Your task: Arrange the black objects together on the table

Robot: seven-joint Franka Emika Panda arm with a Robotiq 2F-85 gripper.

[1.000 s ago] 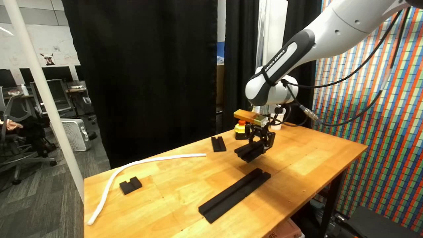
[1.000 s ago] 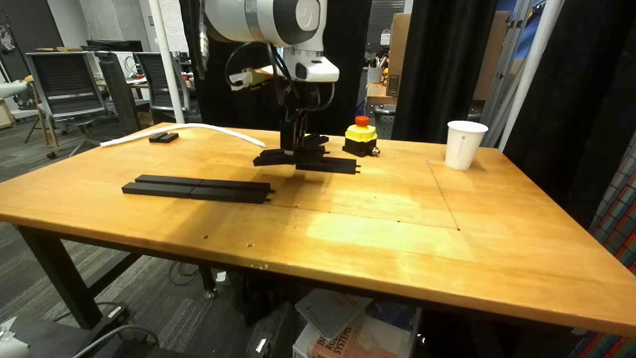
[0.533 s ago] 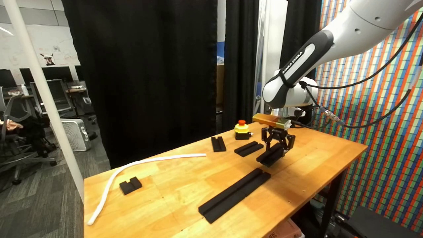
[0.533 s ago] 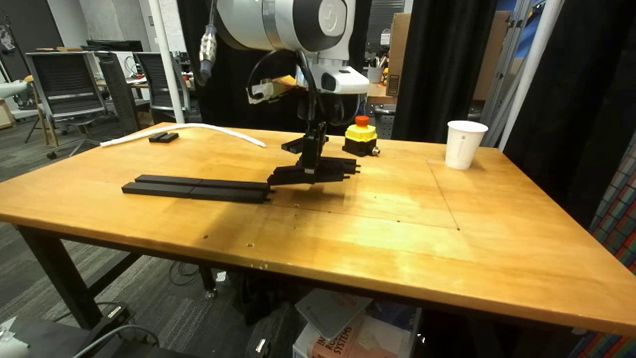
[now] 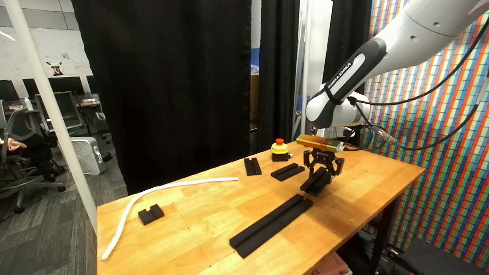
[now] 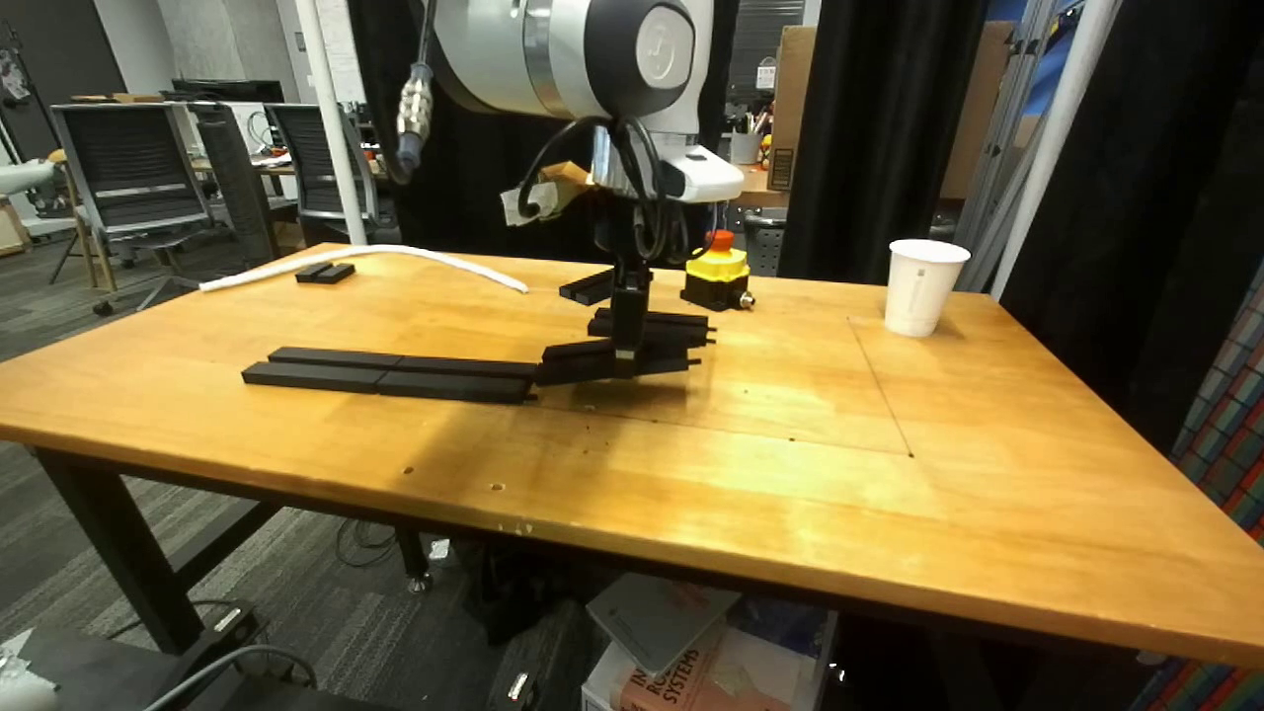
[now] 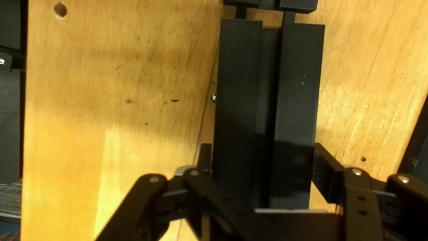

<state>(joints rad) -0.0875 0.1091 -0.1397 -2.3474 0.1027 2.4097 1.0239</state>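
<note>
My gripper [image 5: 322,175] is shut on the sides of a black slab [image 5: 314,184], also seen in the wrist view [image 7: 235,83]. In an exterior view the slab [image 6: 573,365] hangs low over the wooden table [image 6: 750,533], slightly tilted. Its front end is close to the pronged end of a long black strip [image 5: 271,225]. In the wrist view the strip's end [image 7: 297,4] shows two prongs toward the slab; a small gap shows between them. Other black slabs lie apart: one by the gripper [image 5: 287,172], one behind it [image 5: 252,166], and a short one [image 5: 151,214].
A yellow and black box with a red button [image 5: 279,150] stands beside the loose slabs. A white bent strip [image 5: 183,184] runs along the back of the table. A white paper cup [image 6: 923,286] stands near the far corner.
My gripper has carried the held slab away from the other loose slabs, lowered it and brought it near the long strip's pronged end. In the last half second it has moved only slightly.
</note>
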